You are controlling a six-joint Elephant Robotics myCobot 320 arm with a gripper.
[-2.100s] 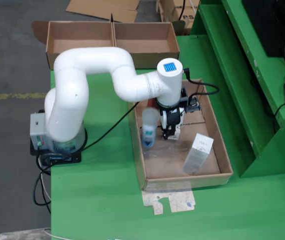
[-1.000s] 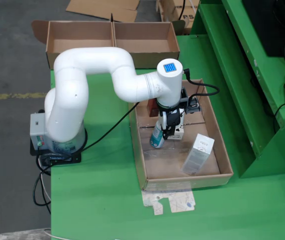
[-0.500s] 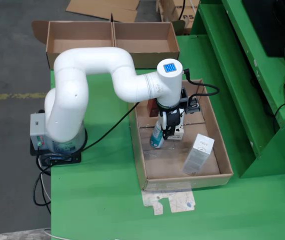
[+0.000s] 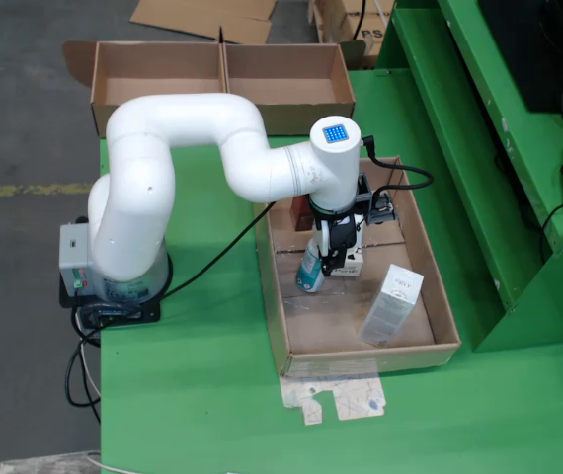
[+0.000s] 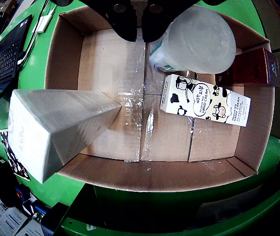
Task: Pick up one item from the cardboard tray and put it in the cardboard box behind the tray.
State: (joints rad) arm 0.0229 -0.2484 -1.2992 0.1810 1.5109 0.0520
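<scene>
Inside the cardboard tray [image 4: 443, 326], near its middle, a bottle [image 4: 310, 273] with a teal base leans tilted, just beside the gripper [image 4: 333, 259]. From the wrist view, the bottle [image 5: 199, 42] sits to the right of the dark fingers [image 5: 126, 22], not between them; whether they are apart or closed I cannot tell. Judging by this, the picking step is not finished. Next move needs a firm hold, then a lift toward the cardboard box [image 4: 222, 74] behind.

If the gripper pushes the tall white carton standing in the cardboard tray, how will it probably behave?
The tall white carton stands on a small base and already looks tilted, so it would probably tip rather than slide. Its flat sides suggest it will not roll. It seems wrapped in glossy film, so perhaps slippery.
</scene>
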